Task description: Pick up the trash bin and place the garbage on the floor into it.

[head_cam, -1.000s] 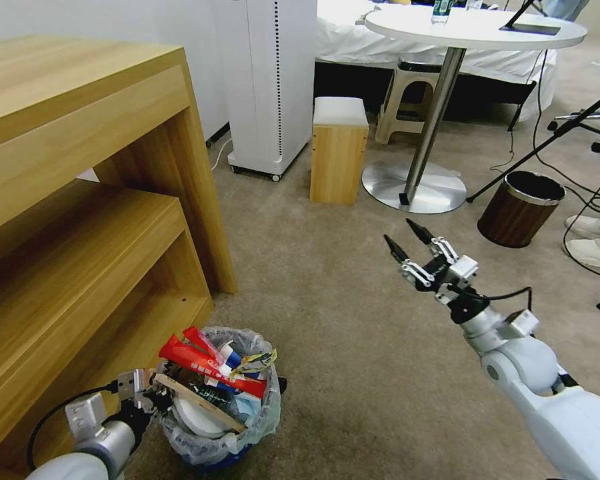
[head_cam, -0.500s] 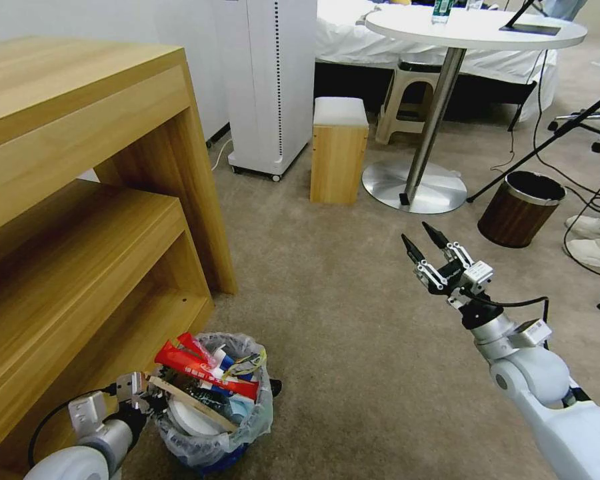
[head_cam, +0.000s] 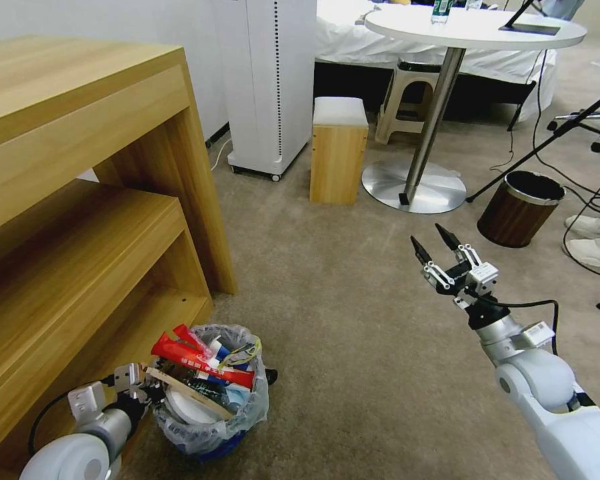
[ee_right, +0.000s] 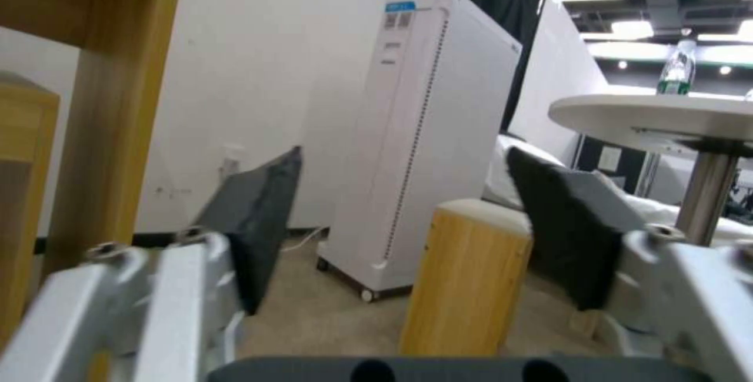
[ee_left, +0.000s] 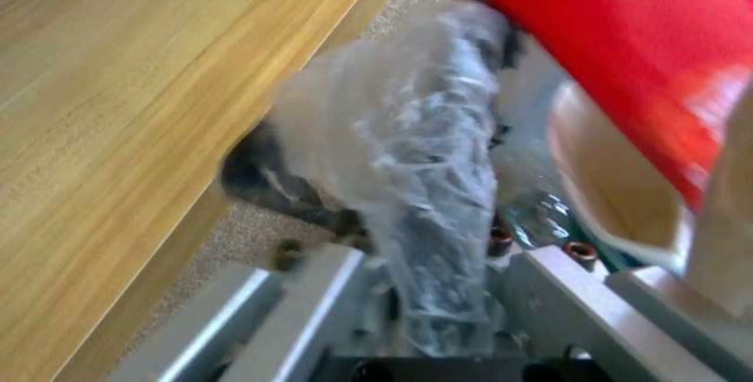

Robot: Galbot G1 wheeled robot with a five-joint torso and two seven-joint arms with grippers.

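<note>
The trash bin (head_cam: 210, 427), blue with a crinkled plastic liner, is at the bottom left beside the wooden shelf unit. My left gripper (head_cam: 147, 390) is just opening on its rim; in the left wrist view the lined rim (ee_left: 423, 152) runs between the fingers (ee_left: 549, 276). Garbage fills the bin: red packets (head_cam: 200, 357), a wooden stick (head_cam: 187, 393) and a white slipper (head_cam: 183, 410). A red packet (ee_left: 627, 35) looms close in the left wrist view. My right gripper (head_cam: 426, 234) hangs open and empty above the beige floor (head_cam: 347, 320), to the right of the bin. Its black fingertips (ee_right: 267, 211) stand wide apart.
A wooden shelf unit (head_cam: 80, 200) lines the left side. Ahead stand a white tower unit (head_cam: 273, 80), a small wooden stool (head_cam: 339, 150) and a round table on a metal base (head_cam: 413, 187). A dark brown bin (head_cam: 520, 210), tripod legs, cables and a person's shoes (head_cam: 597, 240) are at the right.
My right gripper has drifted to the right and slightly back, still open. The trash bin and my left gripper have shifted a little to the left.
</note>
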